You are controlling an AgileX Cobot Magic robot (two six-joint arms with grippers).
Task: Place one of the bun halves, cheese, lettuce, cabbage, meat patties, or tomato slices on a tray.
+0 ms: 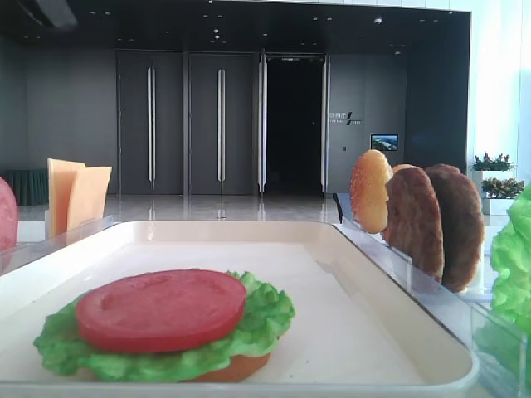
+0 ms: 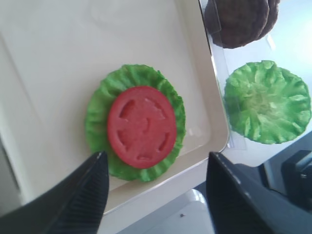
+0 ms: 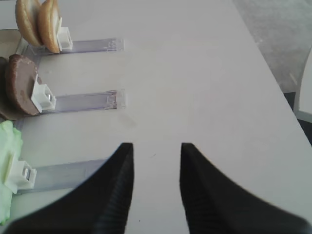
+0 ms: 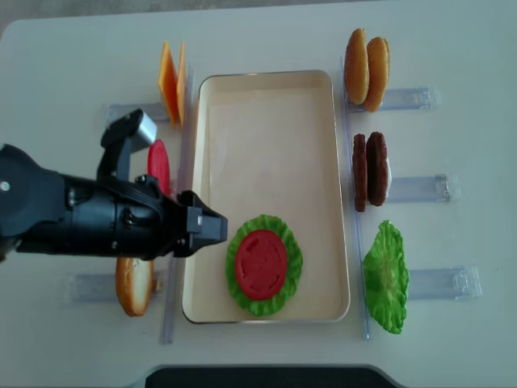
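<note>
Tomato comes first: one smooth flat round red tomato slice (image 4: 261,263) lies on top of a ruffled bright green lettuce leaf (image 4: 289,242), and in the low exterior view a golden-orange bun half (image 1: 236,368) shows under the leaf. This stack rests inside the large shallow cream-white rectangular tray (image 4: 266,101), near the tray's front end.

My left gripper (image 2: 153,183) hangs above the stack with its two black ribbed fingers (image 2: 83,195) spread wide apart and nothing between them; the tomato slice shows free in the gap. My left arm reaches to the tray from its left side.

My right gripper (image 3: 156,170) has its fingers apart too and holds nothing; below it I see only the bare white table (image 3: 195,73).

To the right of the tray, clear plastic racks (image 4: 412,188) hold two upright golden bun halves (image 4: 366,69), two dark brown rough meat patties (image 4: 368,171) and another green lettuce round (image 4: 385,276). To the left of the tray stand thin pale orange cheese slices (image 4: 170,81), another red tomato slice (image 4: 159,166) and one more bun half (image 4: 133,286), partly hidden by my left arm.
</note>
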